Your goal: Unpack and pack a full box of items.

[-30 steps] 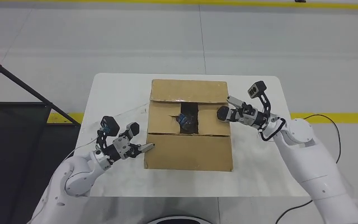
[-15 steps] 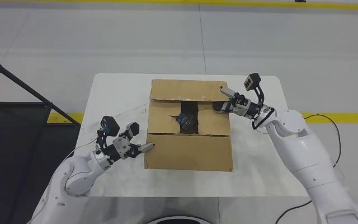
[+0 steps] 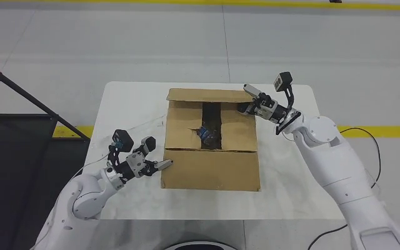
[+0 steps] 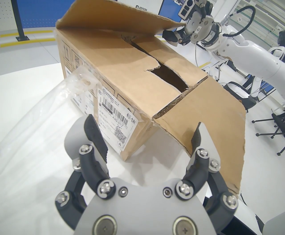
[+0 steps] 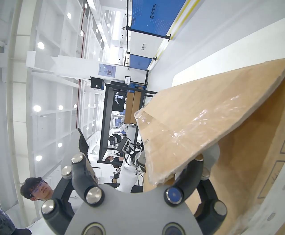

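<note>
Box: a cardboard box [image 3: 211, 140] was set in the middle of the white table [image 3: 125, 106], between the two hands.
Flaps: the far flap [image 4: 115, 13] was raised partway; the near flap [image 3: 211, 169] was folded out towards the robot; a dark gap [image 3: 211, 122] was seen between the inner flaps.
Left hand: the left hand [image 4: 147, 131] was held low just beside the box's near left corner, fingers spread, nothing gripped.
Right hand: the right hand [image 5: 144, 151] was placed at the far flap's right corner, fingers spread wide, one finger tucked under that corner.
Label: a white label [image 4: 115, 124] was stuck on the box's left side.
Plastic: a clear sheet [image 4: 44, 124] was spread on the table beside it.
</note>
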